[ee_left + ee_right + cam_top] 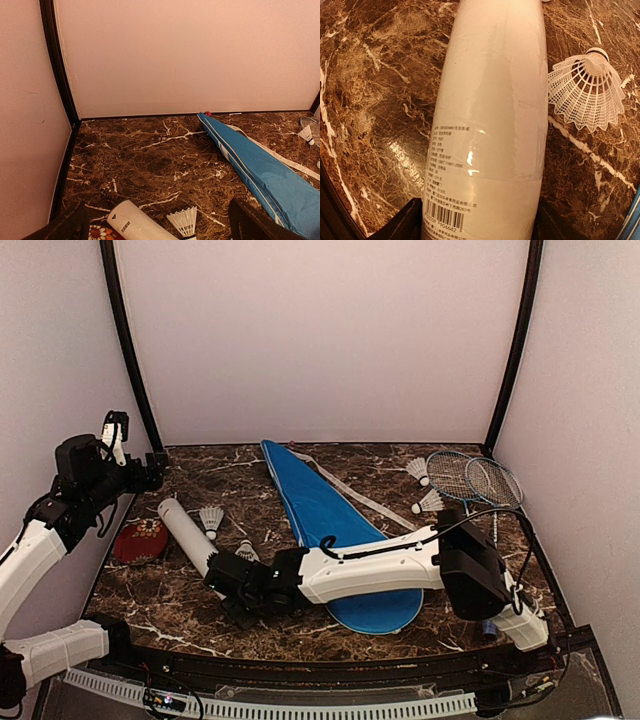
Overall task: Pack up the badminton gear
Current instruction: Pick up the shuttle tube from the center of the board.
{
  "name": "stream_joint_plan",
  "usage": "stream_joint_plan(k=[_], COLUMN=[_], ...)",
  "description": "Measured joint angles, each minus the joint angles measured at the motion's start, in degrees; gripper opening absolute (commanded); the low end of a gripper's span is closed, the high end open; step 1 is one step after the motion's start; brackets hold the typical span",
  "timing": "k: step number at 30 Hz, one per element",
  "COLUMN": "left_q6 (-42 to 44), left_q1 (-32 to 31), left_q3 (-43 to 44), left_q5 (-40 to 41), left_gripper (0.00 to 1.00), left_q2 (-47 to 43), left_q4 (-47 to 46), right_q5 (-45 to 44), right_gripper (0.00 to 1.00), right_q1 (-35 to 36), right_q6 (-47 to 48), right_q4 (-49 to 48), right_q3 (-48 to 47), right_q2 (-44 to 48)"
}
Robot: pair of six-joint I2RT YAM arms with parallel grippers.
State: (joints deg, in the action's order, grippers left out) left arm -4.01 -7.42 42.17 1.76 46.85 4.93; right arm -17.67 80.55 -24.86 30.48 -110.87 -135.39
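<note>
My right gripper (228,580) straddles the near end of the long white tube (187,532), which lies on the dark brown marble table (180,612) beside a shuttlecock (585,95); whether my fingers actually press it I cannot tell. My left gripper (152,470) hangs spread wide by the plain pale wall (320,340)

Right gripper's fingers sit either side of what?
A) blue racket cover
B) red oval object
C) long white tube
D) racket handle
C: in the right wrist view the white tube lies between the two fingers of the right gripper, with a shuttlecock on the table beside it.
</note>
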Motion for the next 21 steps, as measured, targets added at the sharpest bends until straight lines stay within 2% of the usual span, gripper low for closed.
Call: stream_joint_plan(k=[10, 16, 21], left_q6=[-0.1, -0.1, 0.2], left_q1=[0.0, 0.0, -0.7], left_q3=[0.0, 0.0, 0.0], left_q5=[-3.2, -7.8, -12.7], left_gripper=[0.99, 0.99, 0.99], left_q2=[1.2, 3.0, 3.8], left_q4=[0.0, -0.1, -0.4], right_q5=[2.7, 5.0, 7.8], right_gripper=[0.58, 0.57, 0.57], right_q1=[-0.1, -0.1, -0.4], right_q6=[3.6, 4.9, 4.9], right_q4=[-3.5, -5.0, -10.3], right_q3=[9.4, 19.7, 30.6], right_q2=[6.5, 15.8, 24.1])
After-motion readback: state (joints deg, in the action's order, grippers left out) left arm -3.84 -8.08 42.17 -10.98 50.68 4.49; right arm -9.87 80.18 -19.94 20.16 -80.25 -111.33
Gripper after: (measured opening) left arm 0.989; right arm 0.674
